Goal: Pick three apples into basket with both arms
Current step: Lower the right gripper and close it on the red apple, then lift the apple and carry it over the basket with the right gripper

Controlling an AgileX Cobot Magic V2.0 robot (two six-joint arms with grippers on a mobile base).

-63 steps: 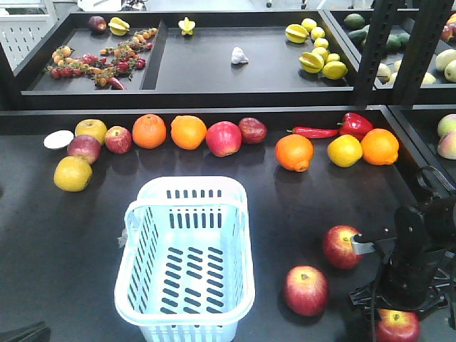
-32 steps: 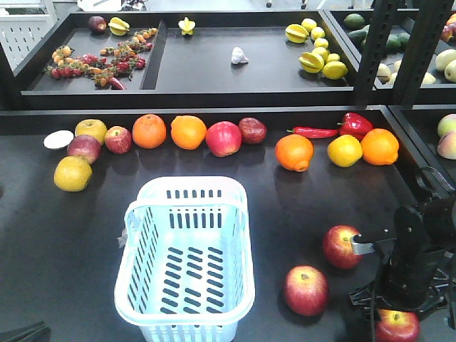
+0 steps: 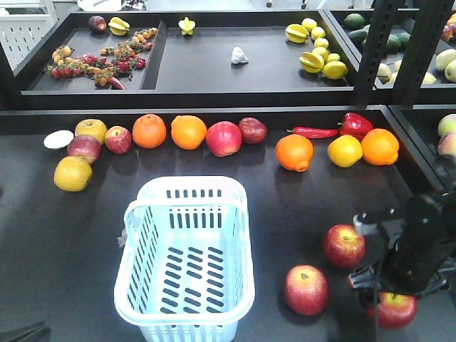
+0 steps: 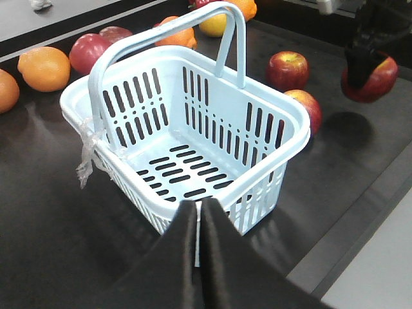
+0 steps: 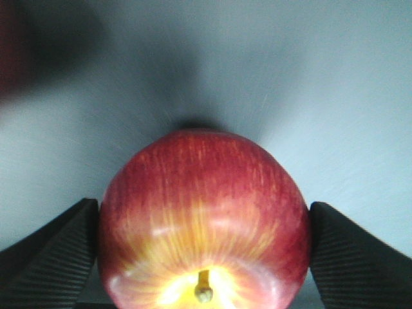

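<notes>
**Here, one apple is in the right gripper's grip and two lie on the table**

Plainly, the right gripper (image 5: 206,254) is clamped on a round red apple with yellow streaks and a short brown stem (image 5: 203,193). Its ribbed black fingers (image 5: 55,248) press on both flanks of the fruit, stem end towards the camera. This apple is by the near right corner of the dark table (image 3: 57,242), and the left wrist view shows its shadow lying apart from it.

The second red streaked apple (image 3: 343,246) and the third (image 3: 306,290) rest on the table, near each other, between the held one and the basket.

The pale blue-white rectangular plastic basket with slotted walls (image 3: 189,194) stands at the near edge, handle upright, with nothing inside.

The left gripper (image 4: 198,209) hangs over the table's near left corner, fingers pressed together around nothing.
</notes>
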